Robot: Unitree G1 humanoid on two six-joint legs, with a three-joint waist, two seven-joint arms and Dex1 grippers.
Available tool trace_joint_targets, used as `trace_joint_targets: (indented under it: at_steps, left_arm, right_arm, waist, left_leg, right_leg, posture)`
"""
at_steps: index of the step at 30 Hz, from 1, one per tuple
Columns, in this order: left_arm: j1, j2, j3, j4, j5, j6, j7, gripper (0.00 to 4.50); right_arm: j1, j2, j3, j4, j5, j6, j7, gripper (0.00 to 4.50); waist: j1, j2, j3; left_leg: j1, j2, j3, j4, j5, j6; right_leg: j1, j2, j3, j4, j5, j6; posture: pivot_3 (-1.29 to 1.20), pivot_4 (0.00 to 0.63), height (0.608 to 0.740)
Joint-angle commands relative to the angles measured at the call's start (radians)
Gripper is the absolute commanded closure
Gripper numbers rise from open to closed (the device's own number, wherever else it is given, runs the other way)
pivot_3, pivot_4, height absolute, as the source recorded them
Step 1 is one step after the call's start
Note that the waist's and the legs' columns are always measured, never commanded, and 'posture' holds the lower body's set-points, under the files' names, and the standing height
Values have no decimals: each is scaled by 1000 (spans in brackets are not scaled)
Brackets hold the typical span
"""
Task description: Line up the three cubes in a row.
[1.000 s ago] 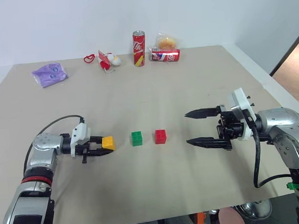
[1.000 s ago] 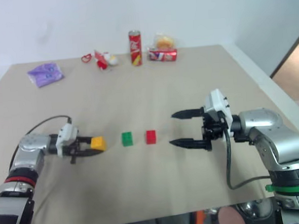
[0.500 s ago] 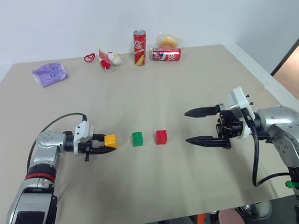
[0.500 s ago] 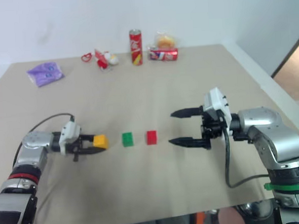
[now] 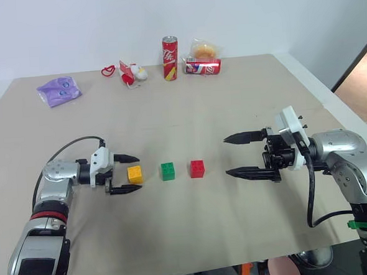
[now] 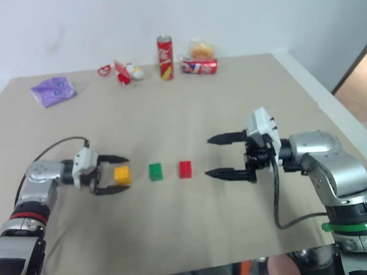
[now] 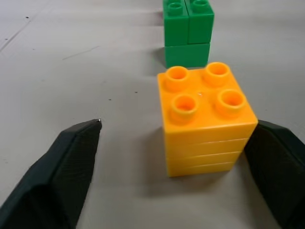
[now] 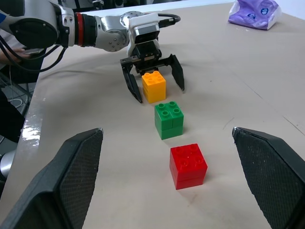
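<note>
- L pincer (image 5: pixel 131 174) spread wide round yellow cube (image 5: pixel 134 174), fingers clear of it.
- Green cube (image 5: pixel 168 171), red cube (image 5: pixel 197 168) to its right, in a row mid-desk (image 5: pixel 243 96).
- R pincer (image 5: pixel 233 155) wide, empty, right of red.

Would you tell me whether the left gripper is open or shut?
Open: the left gripper has its fingers spread either side of the yellow-orange cube.

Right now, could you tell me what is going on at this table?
The robot is lining up three cubes. The left gripper stands open around the yellow-orange cube, which sits on the table in a row with the green cube and red cube. The right gripper hovers open beside the red cube, holding nothing.
</note>
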Motion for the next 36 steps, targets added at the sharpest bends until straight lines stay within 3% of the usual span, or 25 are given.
trace_joint_targets:
  at_steps: [1,7,16,18,20,23,27,30,36]
  left_arm:
    - [12,20,14,0,2,-14,-5,36]
    - [48,81,45,-42,-40,41,-45,36]
    - [142,264,96,-140,-105,240,-39,36]
    - [161,284,137,-174,-132,291,-9,36]
    - [210,293,226,-278,-188,433,139,36]
    - [264,258,365,-420,-286,690,408,36]
    - [376,125,534,-639,-370,855,775,36]
    - [480,4,575,-839,-383,907,969,36]
    - [574,-155,570,-1049,-425,956,1167,36]
  right_arm:
    - [-29,5,-12,-4,3,-15,2,0]
    - [-71,14,9,32,-7,-26,19,0]
    - [-160,44,46,123,-45,-67,62,0]
    - [-171,48,48,134,-47,-71,70,0]
    - [-180,56,48,154,-56,-80,68,0]
    - [-183,85,30,183,-74,-102,21,0]
    - [-193,187,-42,252,-126,-127,-227,0]
    - [-129,247,-87,206,-136,-107,-384,0]
    - [-7,369,-147,98,-164,-62,-677,0]
  waist:
    - [0,0,0]
    - [-9,0,0]
    - [-9,1,0]
    - [-8,1,1]
    - [-7,1,1]
    - [-6,1,1]
    - [-8,1,1]
    - [-3,0,0]
    - [4,-2,-1]
  left_leg:
    - [0,0,0,0,0,0]
    - [1,1,0,0,0,0]
    - [1,3,-1,-2,0,0]
    - [1,3,0,-1,0,0]
    - [0,3,0,-2,0,0]
    - [0,3,-1,-2,0,0]
    - [1,3,0,-1,0,0]
    - [1,2,0,-2,0,0]
    - [0,2,-1,-1,-1,-2]
  right_leg:
    - [0,0,0,0,0,0]
    - [0,1,0,0,0,-1]
    - [-1,3,-1,2,-2,-3]
    - [-2,2,-1,1,-2,-3]
    - [-2,2,-1,1,-2,-3]
    - [-2,1,-2,1,-2,-4]
    - [-1,1,-2,1,-1,-3]
    - [-1,-1,-2,1,1,1]
    - [-1,0,-2,1,0,0]
  posture:
    - [0,150,740]
    - [0,150,740]
    - [0,150,740]
    - [0,150,740]
    - [0,150,740]
    - [0,150,740]
    - [0,150,740]
    - [0,150,740]
    - [0,150,740]
